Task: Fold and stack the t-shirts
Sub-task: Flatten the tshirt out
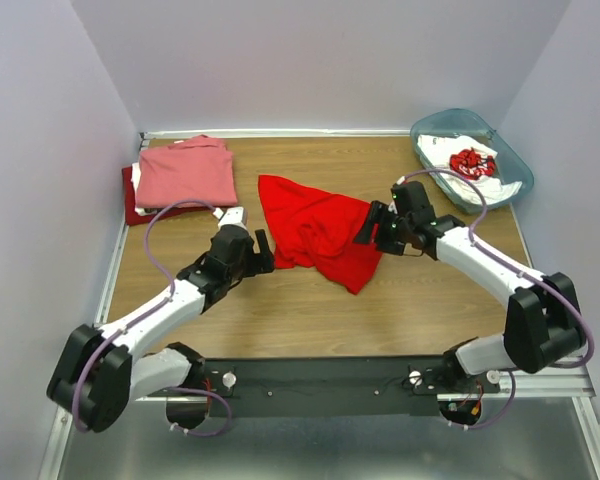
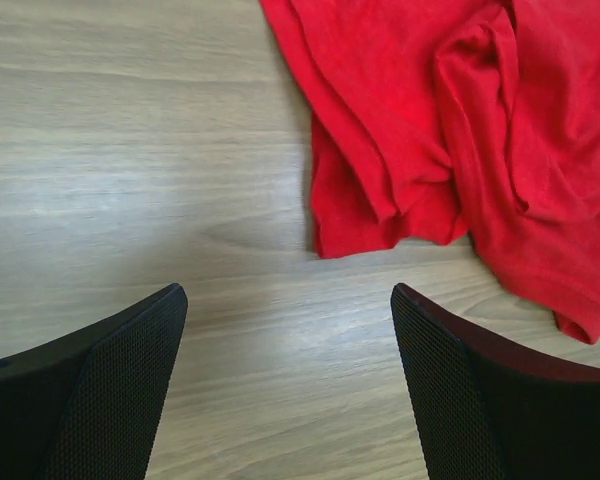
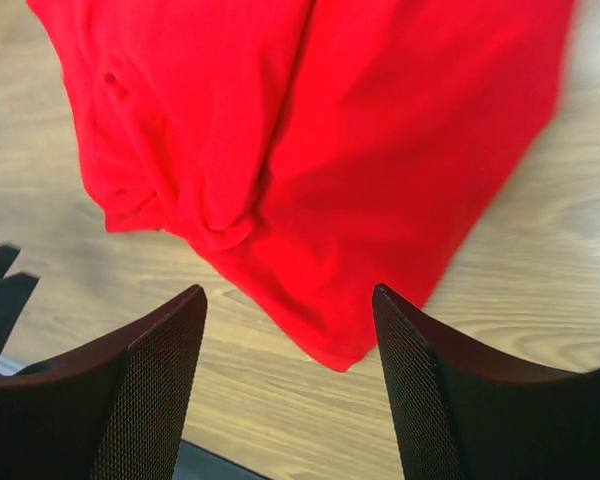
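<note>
Crumpled red t-shirt (image 1: pixel 320 232) (soft, deep folds) on woodgrain table (image 1: pixel 280 310).

You won't find anything readable here, honestly. The closest thing is the red print (image 1: pixel 471 161) on the white shirt (image 1: pixel 446 149) in the bin (image 1: pixel 420 135), and it's too small to make out any letters.

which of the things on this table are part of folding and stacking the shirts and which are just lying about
Part of the job:
- bright red shirt, crumpled mid-table
- pink shirt, folded at far left
- dark red shirt under it
- white printed shirt in the bin

Just lying about:
- teal bin, only holding the white shirt
- table
</note>
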You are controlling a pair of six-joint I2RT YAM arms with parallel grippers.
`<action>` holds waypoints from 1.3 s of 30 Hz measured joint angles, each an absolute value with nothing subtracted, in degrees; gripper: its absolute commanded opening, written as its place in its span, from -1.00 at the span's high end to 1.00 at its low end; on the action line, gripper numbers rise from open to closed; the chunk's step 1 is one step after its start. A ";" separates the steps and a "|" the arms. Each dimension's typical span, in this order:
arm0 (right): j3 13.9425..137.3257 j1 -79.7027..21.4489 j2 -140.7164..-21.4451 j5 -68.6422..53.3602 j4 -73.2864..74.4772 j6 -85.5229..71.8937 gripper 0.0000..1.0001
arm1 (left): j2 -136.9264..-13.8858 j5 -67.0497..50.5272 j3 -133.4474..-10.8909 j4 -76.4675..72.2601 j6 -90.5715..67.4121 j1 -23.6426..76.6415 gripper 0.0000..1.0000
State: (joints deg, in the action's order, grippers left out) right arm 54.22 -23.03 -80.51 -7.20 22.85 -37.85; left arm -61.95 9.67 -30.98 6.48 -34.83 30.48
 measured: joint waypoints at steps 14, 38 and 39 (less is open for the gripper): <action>52.07 -27.49 -92.14 -11.20 16.25 -42.68 -0.49 | -78.32 -0.93 -32.62 -6.76 -38.61 31.64 -0.84; 52.18 -28.95 -96.57 -10.85 15.70 -41.12 0.59 | -91.64 -2.76 -41.95 -10.61 -39.16 31.64 0.34; 52.51 -29.10 -97.17 -10.79 15.70 -40.88 0.85 | -92.05 -2.79 -42.24 -10.61 -38.87 31.64 0.68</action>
State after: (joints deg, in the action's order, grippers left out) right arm 52.51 -29.10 -97.17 -10.79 15.70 -40.88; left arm -92.05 -2.79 -42.24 -10.61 -38.87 31.64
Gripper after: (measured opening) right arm 0.274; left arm 0.423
